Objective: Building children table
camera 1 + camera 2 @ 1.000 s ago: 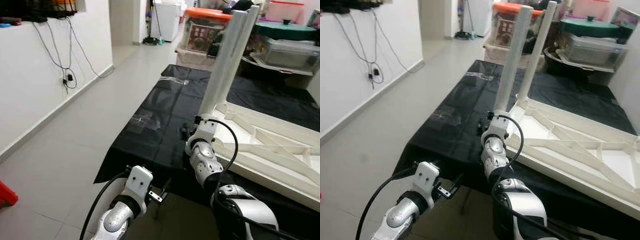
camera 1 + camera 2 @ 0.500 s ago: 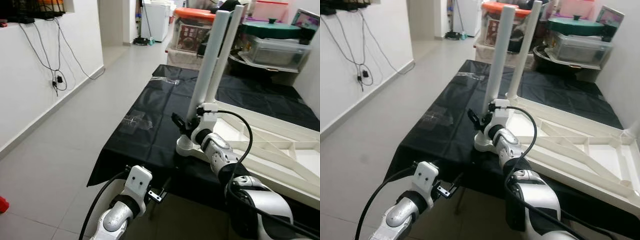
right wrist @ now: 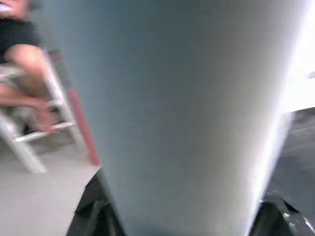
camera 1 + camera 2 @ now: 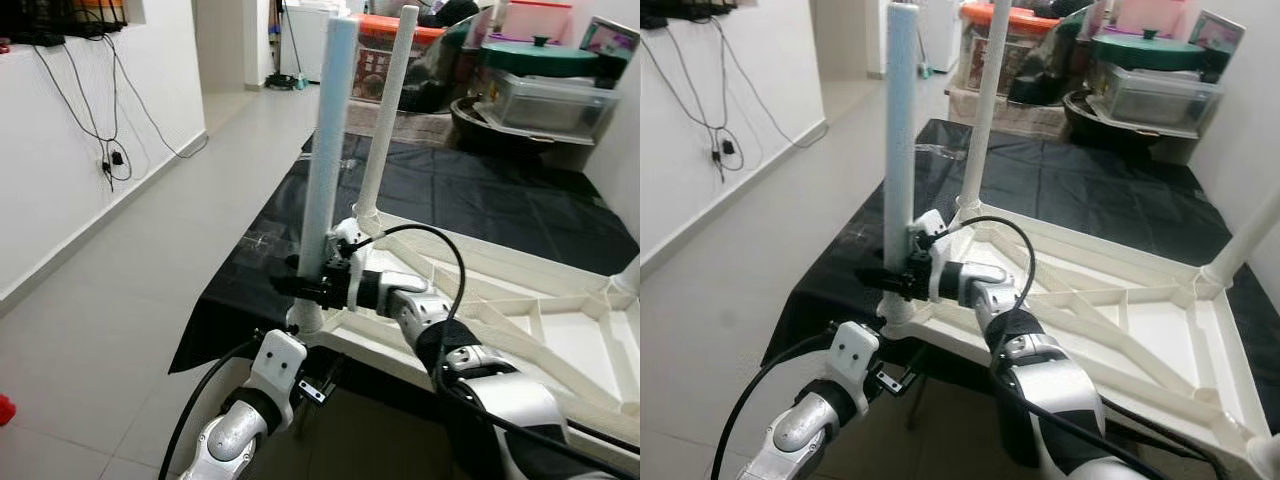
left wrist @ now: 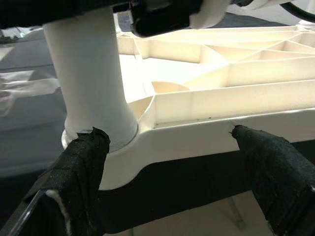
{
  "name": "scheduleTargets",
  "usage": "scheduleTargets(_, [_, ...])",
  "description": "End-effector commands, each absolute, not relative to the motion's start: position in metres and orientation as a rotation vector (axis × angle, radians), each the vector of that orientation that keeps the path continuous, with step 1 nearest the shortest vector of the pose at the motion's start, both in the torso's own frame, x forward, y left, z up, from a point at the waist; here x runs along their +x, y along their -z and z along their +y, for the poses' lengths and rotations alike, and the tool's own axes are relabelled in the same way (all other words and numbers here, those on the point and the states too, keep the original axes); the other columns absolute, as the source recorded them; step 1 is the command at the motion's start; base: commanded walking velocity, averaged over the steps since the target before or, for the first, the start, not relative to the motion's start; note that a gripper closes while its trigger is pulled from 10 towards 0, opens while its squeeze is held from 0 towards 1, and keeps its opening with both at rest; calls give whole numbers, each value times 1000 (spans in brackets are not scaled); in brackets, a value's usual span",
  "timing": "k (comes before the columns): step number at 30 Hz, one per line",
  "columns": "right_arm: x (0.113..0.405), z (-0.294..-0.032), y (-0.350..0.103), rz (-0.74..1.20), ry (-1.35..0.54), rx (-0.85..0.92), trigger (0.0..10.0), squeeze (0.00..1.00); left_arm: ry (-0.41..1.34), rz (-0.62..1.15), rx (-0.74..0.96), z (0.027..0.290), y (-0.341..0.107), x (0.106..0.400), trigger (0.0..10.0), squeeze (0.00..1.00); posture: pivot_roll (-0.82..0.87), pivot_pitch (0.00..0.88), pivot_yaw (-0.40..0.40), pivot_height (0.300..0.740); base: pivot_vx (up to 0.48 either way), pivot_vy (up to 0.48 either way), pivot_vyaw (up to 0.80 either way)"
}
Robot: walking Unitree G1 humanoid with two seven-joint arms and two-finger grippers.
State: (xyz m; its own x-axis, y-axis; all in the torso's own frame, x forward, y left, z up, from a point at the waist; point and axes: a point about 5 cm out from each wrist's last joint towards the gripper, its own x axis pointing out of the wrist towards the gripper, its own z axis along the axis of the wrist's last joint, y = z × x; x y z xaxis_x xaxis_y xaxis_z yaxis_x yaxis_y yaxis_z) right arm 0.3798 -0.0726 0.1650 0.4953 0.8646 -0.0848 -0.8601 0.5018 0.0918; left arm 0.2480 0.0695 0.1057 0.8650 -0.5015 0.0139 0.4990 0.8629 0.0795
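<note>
White plastic children's table (image 4: 520, 320) lies upside down on a black-covered bench (image 4: 480, 200), legs pointing up.
Head views: right hand (image 4: 300, 288) is clamped on the near corner leg (image 4: 325, 150). Left wrist view: left hand (image 5: 167, 167), fingers (image 5: 81, 162) spread, is empty in front of the table's edge. Right wrist view: the leg, blurred, sits between its fingertips (image 3: 93, 206).

Black-covered table (image 4: 470, 195) carries upturned white children table (image 4: 1120, 310), legs upright.

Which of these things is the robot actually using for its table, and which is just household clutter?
In use: upside-down white plastic tabletop; upright white table leg, gripped by the right gripper; left gripper.

Clutter: orange-lidded clear storage box; green pot lid; wall cables.
</note>
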Motion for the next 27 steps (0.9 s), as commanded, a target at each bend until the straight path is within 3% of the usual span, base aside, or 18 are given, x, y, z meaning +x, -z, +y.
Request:
scheduleTargets(1, [384, -72, -168, 139, -985, 16, 0, 0, 529, -23, 74, 68, -104, 247, 10000, 0, 103, 0, -114, 740, 0, 0, 0])
scheduleTargets(2, [390, -78, -170, 120, -855, 22, 0, 0, 529, -22, 73, 68, -104, 247, 10000, 0, 102, 0, -113, 740, 0, 0, 0])
scheduleTargets(3, [399, -93, -172, 115, -610, 74, 0, 0, 529, -22, 73, 69, -104, 247, 10000, 0, 99, 0, -111, 740, 0, 0, 0])
scheduleTargets(5, [401, -96, -172, 117, -570, 88, 0, 0, 530, -22, 72, 69, -104, 247, 10000, 0, 99, 0, -111, 740, 0, 0, 0])
scheduleTargets(6, [404, -108, -169, 131, -423, 99, 0, 0, 530, -22, 72, 69, -104, 247, 10000, 0, 95, 0, -107, 740, 0, 0, 0])
scheduleTargets(7, [404, -108, -169, 131, -423, 99, 0, 0, 530, -22, 72, 69, -104, 247, 10000, 0, 95, 0, -107, 740, 0, 0, 0])
scheduleTargets(9, [406, -132, -160, 163, -130, 94, 0, 0, 531, -20, 72, 69, -104, 247, 10000, 0, 92, 0, -105, 740, 0, 0, 0])
scheduleTargets(10, [406, -132, -160, 163, -130, 94, 0, 0, 531, -20, 72, 69, -104, 247, 10000, 0, 92, 0, -105, 740, 0, 0, 0])
scheduleTargets(12, [399, -165, -147, 192, 254, 146, 0, 0, 532, -19, 73, 70, -104, 247, 10000, 0, 91, 0, -102, 740, 0, 0, 0])
scheduleTargets(13, [399, -165, -147, 192, 254, 146, 0, 0, 532, -19, 73, 70, -104, 247, 10000, 0, 91, 0, -102, 740, 0, 0, 0])
scheduleTargets(15, [391, -176, -137, 208, 466, 221, 0, 0, 533, -18, 74, 70, -104, 248, 10000, 0, 90, 0, -99, 740, 0, 0, 0])
scheduleTargets(21, [389, -161, -135, 215, 502, 251, 0, 0, 534, -16, 75, 70, -103, 248, 10000, 0, 86, 0, -97, 740, 0, 0, 0])
scheduleTargets(22, [390, -154, -134, 221, 466, 251, 5098, 0, 534, -16, 75, 70, -103, 248, 10000, 0, 88, 0, -100, 740, 0, 0, 0])
scheduleTargets(23, [391, -149, -134, 226, 439, 251, 5098, 0, 534, -16, 75, 70, -104, 248, 10000, 0, 88, 0, -100, 740, 0, 0, 0])
scheduleTargets(24, [392, -142, -136, 212, 393, 251, 10000, 71, 534, -16, 75, 69, -103, 248, 10000, 0, 89, 0, -99, 740, 0, 0, 0])
scheduleTargets(26, [392, -138, -137, 200, 363, 250, 10000, 71, 534, -16, 75, 69, -103, 248, 10000, 0, 89, 0, -99, 740, 0, 0, 0])
scheduleTargets(27, [394, -131, -141, 164, 317, 243, 10000, 1000, 533, -16, 75, 69, -103, 248, 10000, 0, 87, 0, -101, 740, 0, 0, 0])
